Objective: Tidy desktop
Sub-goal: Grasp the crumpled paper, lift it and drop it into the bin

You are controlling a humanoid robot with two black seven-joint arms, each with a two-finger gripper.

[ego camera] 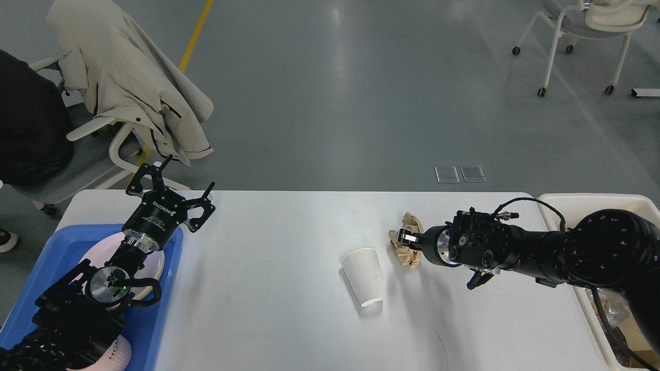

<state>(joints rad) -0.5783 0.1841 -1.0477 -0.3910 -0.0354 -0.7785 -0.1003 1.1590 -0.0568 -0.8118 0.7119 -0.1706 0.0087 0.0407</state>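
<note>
Brown paper wad gripped in right hand; bin at 3 o'clock; left hand open, idle above surface.

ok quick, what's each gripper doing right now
Left gripper: open, empty, above the blue tray.
Right gripper: shut on the crumpled paper, beside the cup.

Black cylindrical body of the left gripper: white lettering "ROBOTIQ"
Pale pink rounded object at the blue tray's near end: dark letters "HOM", cut off
</note>
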